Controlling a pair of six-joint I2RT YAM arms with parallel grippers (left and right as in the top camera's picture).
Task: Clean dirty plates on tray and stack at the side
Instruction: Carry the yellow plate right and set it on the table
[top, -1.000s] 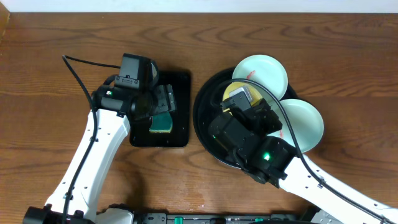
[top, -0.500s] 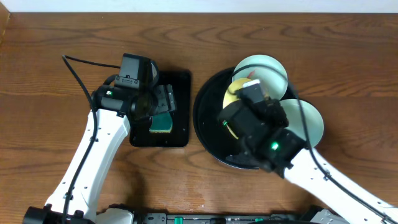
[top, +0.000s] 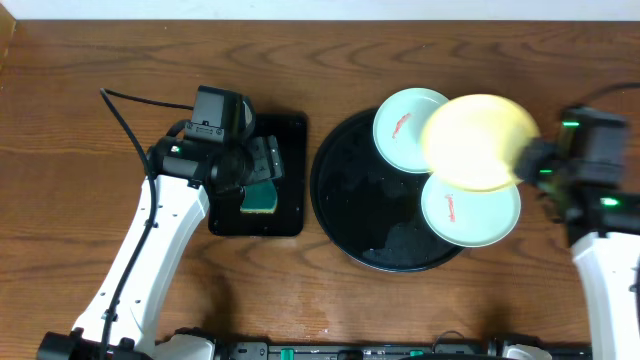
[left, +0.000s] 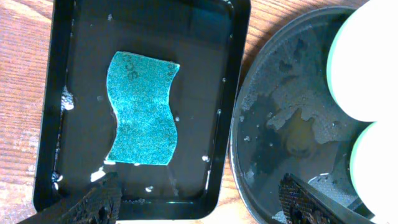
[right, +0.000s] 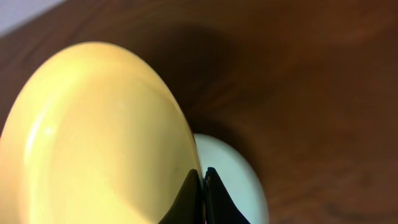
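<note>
The yellow plate is held at its rim by the right gripper, whose fingers are closed on the edge. The plate is kept in the air over the right side of the tray, above the two mint plates. These lie on the tray, each marked with a red smear.

The step in hand is judged to be the taking out of one plate for cleaning or stacking. No smear is seen on it, but it cannot be told if it is clean. For the next move, a steady pinch and a free place on the desk are needed.

The left gripper is open and hangs over the sponge in the small tray.

Water on both trays is shown only by the left wrist view, and the pinch only by the right wrist view. The smears are seen only from overhead.
</note>
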